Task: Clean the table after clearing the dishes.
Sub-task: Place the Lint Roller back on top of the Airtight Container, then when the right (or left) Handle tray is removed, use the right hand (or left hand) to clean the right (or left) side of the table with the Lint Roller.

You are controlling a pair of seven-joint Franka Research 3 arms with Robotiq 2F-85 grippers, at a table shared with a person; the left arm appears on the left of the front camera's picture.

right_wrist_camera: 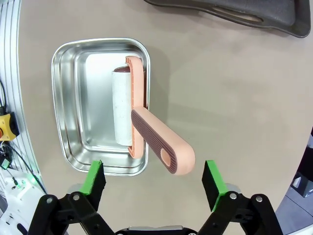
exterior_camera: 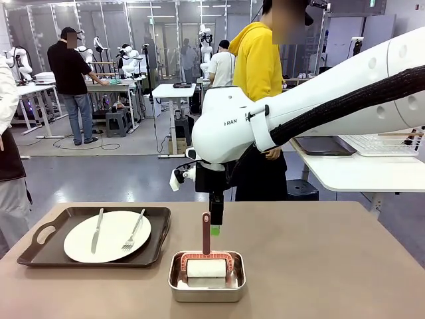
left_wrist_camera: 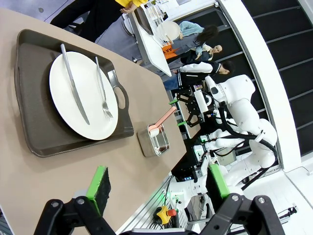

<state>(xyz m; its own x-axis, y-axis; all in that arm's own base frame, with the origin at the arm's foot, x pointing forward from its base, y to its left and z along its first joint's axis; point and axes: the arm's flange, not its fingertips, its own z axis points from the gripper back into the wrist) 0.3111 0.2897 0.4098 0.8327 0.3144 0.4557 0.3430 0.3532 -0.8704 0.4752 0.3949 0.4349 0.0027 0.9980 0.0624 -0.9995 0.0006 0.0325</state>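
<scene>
Steel pan [exterior_camera: 206, 294] sits closest on the table [exterior_camera: 332, 266], holding one lint roller [exterior_camera: 206, 268]. Over its raised handle the right gripper [right_wrist_camera: 154, 178] hangs wide and empty; the left gripper [left_wrist_camera: 159, 183] gapes too. To grasp well, centre the pads across the handle and lift straight. Left of the pan: one tray [exterior_camera: 156, 229], one plate [exterior_camera: 113, 242], one knife [exterior_camera: 97, 230], one fork [exterior_camera: 134, 231].

Tray [right_wrist_camera: 283, 22] is cut off at the right wrist view's top edge (handle end); roller [exterior_camera: 206, 268] is in full view there, in the pan [exterior_camera: 206, 290].

Black letters "FRAN" stand on the right arm [exterior_camera: 229, 126], its white housing.
</scene>
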